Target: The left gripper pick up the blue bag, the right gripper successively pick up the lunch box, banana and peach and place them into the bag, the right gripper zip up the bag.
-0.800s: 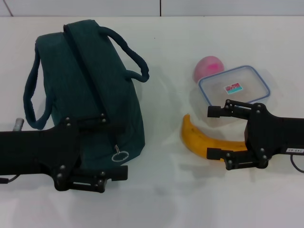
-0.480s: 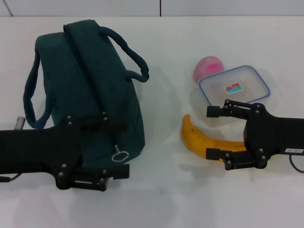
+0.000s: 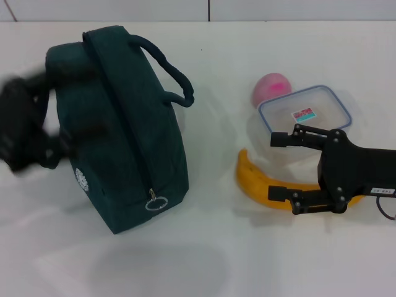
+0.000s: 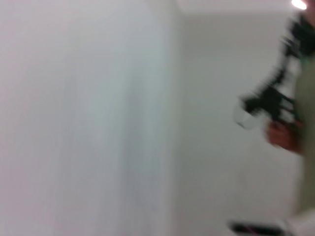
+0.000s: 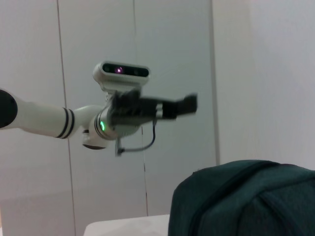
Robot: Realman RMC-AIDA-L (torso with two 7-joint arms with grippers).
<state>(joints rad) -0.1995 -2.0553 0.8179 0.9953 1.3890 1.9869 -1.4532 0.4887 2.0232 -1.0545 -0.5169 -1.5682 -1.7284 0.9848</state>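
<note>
**Left arm swings off the bag toward its handle**

Moments ago the left gripper (image 3: 28,133) lay across the near end of the blue bag (image 3: 117,130); now it is a blur at the bag's 9 o'clock side, by the loop handle, and its opening cannot be told. The bag lies on the table, zipper ring exposed. At 3 o'clock the right gripper (image 3: 279,166) hovers with fingers spread and empty above the banana (image 3: 257,182), beside the lunch box (image 3: 305,114) and peach (image 3: 271,86). Packing probably awaits the bag's lift.
</note>
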